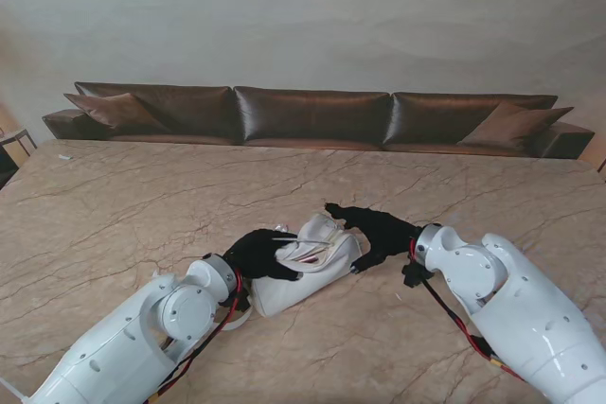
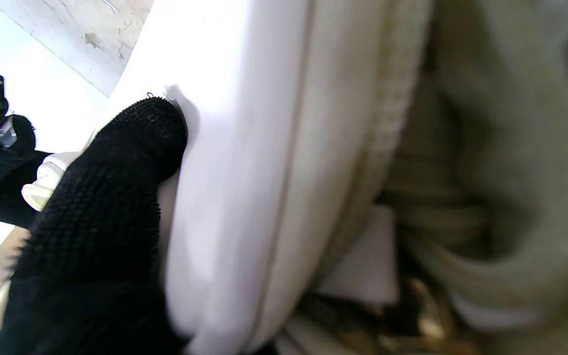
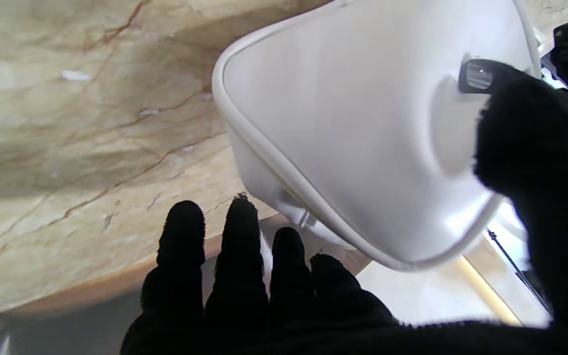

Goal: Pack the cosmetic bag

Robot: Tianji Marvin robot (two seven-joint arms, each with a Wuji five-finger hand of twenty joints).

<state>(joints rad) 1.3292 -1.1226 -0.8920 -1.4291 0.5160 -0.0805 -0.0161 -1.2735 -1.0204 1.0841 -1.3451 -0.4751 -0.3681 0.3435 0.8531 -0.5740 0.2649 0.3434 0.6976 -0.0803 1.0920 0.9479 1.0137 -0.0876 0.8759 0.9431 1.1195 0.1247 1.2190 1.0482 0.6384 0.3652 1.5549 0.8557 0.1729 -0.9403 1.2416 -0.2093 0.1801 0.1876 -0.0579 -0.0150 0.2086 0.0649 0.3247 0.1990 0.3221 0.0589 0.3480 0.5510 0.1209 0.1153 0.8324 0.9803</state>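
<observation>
A white cosmetics bag (image 1: pixel 308 267) lies in the middle of the marble table (image 1: pixel 133 205), its mouth gaping toward my left. My left hand (image 1: pixel 260 253), in a black glove, grips the bag's rim at the mouth. The left wrist view has its thumb (image 2: pixel 131 148) pressed on the white outer wall (image 2: pixel 234 148), with the beige lining (image 2: pixel 501 148) and a few blurred items (image 2: pixel 363 256) deep inside. My right hand (image 1: pixel 379 232) is at the bag's other end. Its thumb (image 3: pixel 535 148) hovers by the white side (image 3: pixel 353 123) while the fingers (image 3: pixel 239 256) stretch out alongside.
A long brown leather couch (image 1: pixel 312 115) runs along the table's far edge. A small white scrap (image 1: pixel 63 156) lies far to the left. Something white (image 1: pixel 237 319) peeks out beside my left wrist.
</observation>
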